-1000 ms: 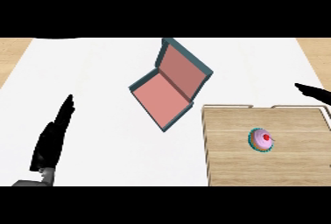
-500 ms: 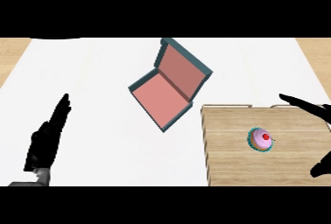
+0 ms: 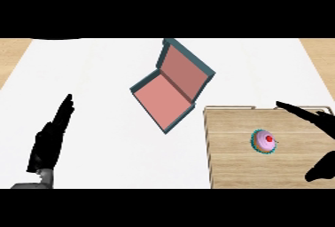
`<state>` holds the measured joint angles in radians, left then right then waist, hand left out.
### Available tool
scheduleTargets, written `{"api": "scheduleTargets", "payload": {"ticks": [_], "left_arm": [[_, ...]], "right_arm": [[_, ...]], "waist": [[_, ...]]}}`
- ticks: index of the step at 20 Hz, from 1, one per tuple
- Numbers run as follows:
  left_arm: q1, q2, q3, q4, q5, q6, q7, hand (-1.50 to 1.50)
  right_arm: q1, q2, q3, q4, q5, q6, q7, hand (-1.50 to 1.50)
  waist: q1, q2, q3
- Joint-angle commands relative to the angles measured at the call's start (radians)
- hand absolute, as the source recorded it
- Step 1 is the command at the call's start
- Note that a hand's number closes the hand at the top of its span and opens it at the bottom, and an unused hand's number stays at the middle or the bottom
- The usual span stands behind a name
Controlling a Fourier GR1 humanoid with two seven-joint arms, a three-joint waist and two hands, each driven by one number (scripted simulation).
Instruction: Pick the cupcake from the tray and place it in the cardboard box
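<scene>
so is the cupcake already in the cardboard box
No, the cupcake sits on the wooden tray, while the open cardboard box lies apart on the counter, holding nothing.

Cupcake [image 3: 264, 142], pink frosting, red top, sits on wooden tray [image 3: 229, 168] at lower right. Right hand [image 3: 313, 119] spread open to the right of it, not touching. Open cardboard box [image 3: 171, 91] lies centre. Left hand [image 3: 51, 139] rests open, lower left.
</scene>
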<state>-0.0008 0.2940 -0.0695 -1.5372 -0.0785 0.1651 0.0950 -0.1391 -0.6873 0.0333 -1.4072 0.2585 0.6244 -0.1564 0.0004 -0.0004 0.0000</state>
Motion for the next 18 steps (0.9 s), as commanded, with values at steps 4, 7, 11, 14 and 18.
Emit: {"api": "scheduleTargets", "payload": {"ticks": [4,7,11,14,18], "left_arm": [[0.045,-0.015,0.042,-0.024,-0.032,-0.045,-0.024,0.00],[0.036,-0.046,0.041,-0.064,-0.044,-0.050,0.019,0.00],[0.002,-0.055,0.067,-0.043,-0.064,-0.071,0.038,0.00],[0.021,-0.073,0.059,-0.054,-0.078,-0.073,0.035,0.00],[0.022,-0.088,0.084,0.014,-0.099,-0.075,-0.050,0.00]], "right_arm": [[0.060,0.061,-0.035,0.015,0.118,-0.007,-0.088,-1.50],[0.050,0.093,-0.072,-0.082,0.089,0.061,0.033,-1.50],[0.014,0.144,-0.067,-0.008,0.172,0.034,-0.026,-1.50],[-0.046,0.151,-0.103,0.035,0.152,0.070,-0.006,-1.50],[0.010,0.154,-0.103,0.052,0.212,0.045,-0.098,-1.50]], "waist": [[0.000,0.000,0.000],[-0.001,-0.001,0.000],[0.001,0.000,0.000],[0.003,0.000,0.000],[0.000,0.000,0.000]]}}
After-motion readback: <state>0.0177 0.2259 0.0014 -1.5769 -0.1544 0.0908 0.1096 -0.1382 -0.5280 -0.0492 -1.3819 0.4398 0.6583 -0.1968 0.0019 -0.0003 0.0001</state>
